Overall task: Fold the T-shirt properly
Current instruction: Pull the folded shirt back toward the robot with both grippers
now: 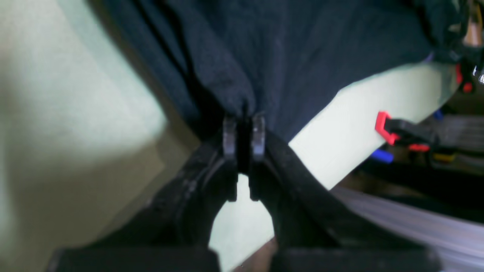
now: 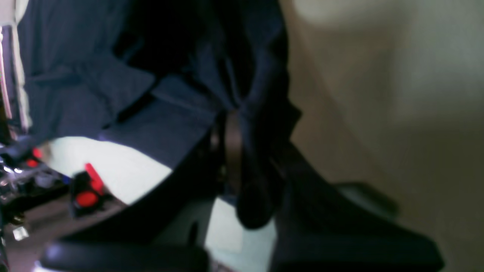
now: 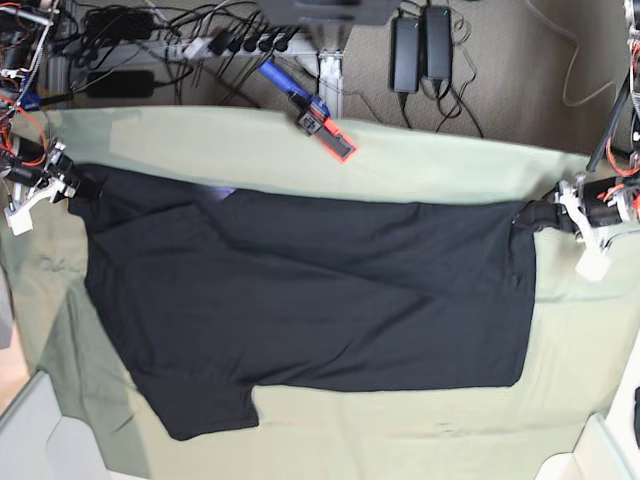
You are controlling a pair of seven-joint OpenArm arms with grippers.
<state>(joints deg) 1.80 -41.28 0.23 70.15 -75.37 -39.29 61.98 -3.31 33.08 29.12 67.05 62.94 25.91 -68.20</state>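
Note:
The black T-shirt point(image 3: 300, 290) lies stretched wide across the pale green cloth point(image 3: 420, 160), with one sleeve point(image 3: 200, 400) spread at the front left. My left gripper point(image 3: 535, 215) is shut on the shirt's far right corner; in the left wrist view its fingertips point(image 1: 244, 128) pinch a bunch of black fabric point(image 1: 287, 49). My right gripper point(image 3: 80, 185) is shut on the shirt's far left corner; in the right wrist view the gripper point(image 2: 242, 132) is closed, with dark fabric point(image 2: 75, 75) draped over it. The orange tag and the label are not visible.
A red and blue clamp point(image 3: 325, 125) holds the green cloth at the back edge; it also shows in the left wrist view point(image 1: 385, 126) and the right wrist view point(image 2: 90, 185). Cables and power bricks point(image 3: 410, 45) lie on the floor behind the table.

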